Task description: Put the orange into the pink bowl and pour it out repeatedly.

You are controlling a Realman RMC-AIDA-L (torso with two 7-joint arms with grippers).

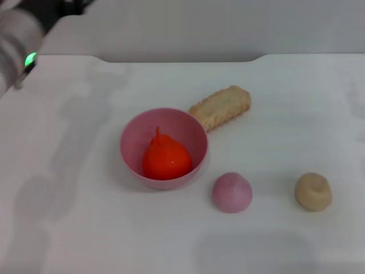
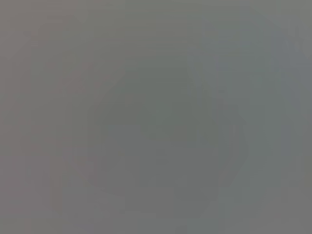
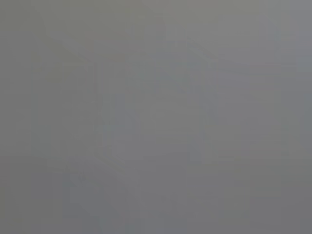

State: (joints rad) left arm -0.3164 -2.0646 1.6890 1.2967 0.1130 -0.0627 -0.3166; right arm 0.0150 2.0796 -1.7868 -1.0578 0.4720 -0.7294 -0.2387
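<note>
My left arm [image 1: 17, 48] is moving, its end effector unseen; orange [image 1: 166, 159] rests in the pink bowl [image 1: 135, 137] — light, slick, so I'd pinch the rim.

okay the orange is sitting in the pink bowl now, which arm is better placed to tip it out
Probably the left. The glossy pink plastic bowl, holding the lumpy red-orange toy orange, sits left of centre on the white table, and only the left arm shows, at the far left corner. Neither gripper is visible.

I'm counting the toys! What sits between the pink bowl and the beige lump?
In the head view, a small pink dome sits between the pink bowl and the beige lump.
</note>
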